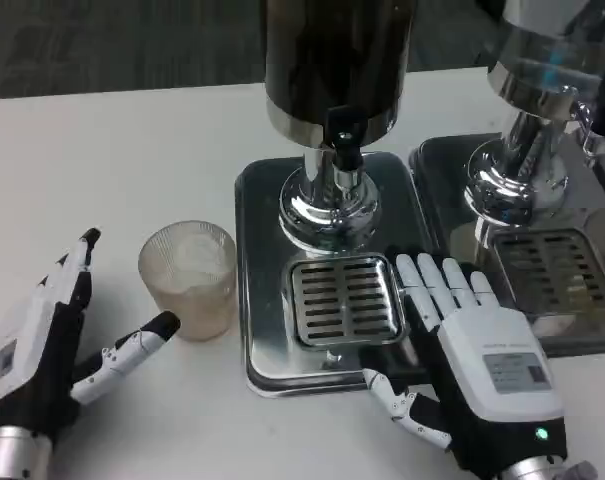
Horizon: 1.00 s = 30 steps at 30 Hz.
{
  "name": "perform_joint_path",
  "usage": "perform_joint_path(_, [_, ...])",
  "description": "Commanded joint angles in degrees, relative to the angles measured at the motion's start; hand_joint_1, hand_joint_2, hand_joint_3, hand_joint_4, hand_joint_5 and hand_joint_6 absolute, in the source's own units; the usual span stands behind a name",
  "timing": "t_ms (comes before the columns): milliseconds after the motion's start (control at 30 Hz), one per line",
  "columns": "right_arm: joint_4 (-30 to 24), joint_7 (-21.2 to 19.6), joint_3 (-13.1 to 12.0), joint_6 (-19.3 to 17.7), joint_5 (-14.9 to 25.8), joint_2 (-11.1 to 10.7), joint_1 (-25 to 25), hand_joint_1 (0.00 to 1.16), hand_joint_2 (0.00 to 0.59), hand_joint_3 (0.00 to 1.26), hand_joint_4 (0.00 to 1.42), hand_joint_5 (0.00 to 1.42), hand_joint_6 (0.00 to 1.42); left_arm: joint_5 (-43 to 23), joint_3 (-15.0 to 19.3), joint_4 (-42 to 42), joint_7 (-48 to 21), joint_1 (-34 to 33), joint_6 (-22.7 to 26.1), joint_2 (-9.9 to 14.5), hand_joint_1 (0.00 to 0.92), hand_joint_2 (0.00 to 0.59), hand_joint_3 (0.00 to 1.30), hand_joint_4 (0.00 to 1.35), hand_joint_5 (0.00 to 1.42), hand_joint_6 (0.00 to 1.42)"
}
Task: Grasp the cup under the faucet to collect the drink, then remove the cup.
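Right hand (pixel 482 355) flat, empty on tray (pixel 257 260); left hand (pixel 57 335) spread, empty beside cup (pixel 189 277).

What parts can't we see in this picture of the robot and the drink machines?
Head view:
- Dispenser: its top is cut off by the picture's upper edge.
- Second dispenser: cut off by the top and right edges.
- Cup: its ribbed, cloudy wall partly hides the inside.
- Right hand: its back hides the palm.

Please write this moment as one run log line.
cup: on table, left of drip tray | left hand: open beside cup | right hand: open, on tray
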Motion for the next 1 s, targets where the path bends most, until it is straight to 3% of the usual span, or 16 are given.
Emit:
perform_joint_path(33, [-0.26,0.57,0.17,0.26,0.14,-0.02,0.05,0.24,0.424,0.00,0.00,0.00,0.00,0.45,-1.61,2.90,0.29,-2.77,0.28,-0.52,0.071,0.000,0.00,0.00,0.00,0.00])
perform_joint_path(467, [-0.27,2.23,-0.24,-0.18,1.01,-0.48,-1.00,0.25,0.423,0.01,0.00,0.00,0.00,1.64,-5.68,10.82,4.26,-8.54,-1.38,-2.32,0.108,0.000,0.00,0.00,0.00,0.00])
perform_joint_path(600, [-0.29,2.75,-0.30,-0.33,1.23,-0.71,-1.26,0.25,0.408,0.01,0.00,0.00,0.00,2.97,-6.84,14.03,7.78,-11.12,-1.84,-3.24,0.156,0.000,0.00,0.00,0.00,0.00])
perform_joint_path(1000, [-1.15,2.88,-0.50,0.49,0.95,-0.30,-0.43,0.26,0.398,0.03,0.00,0.00,0.00,3.09,-9.88,18.57,8.19,-14.32,-3.00,-4.22,0.250,0.012,0.00,0.00,0.02,0.00])
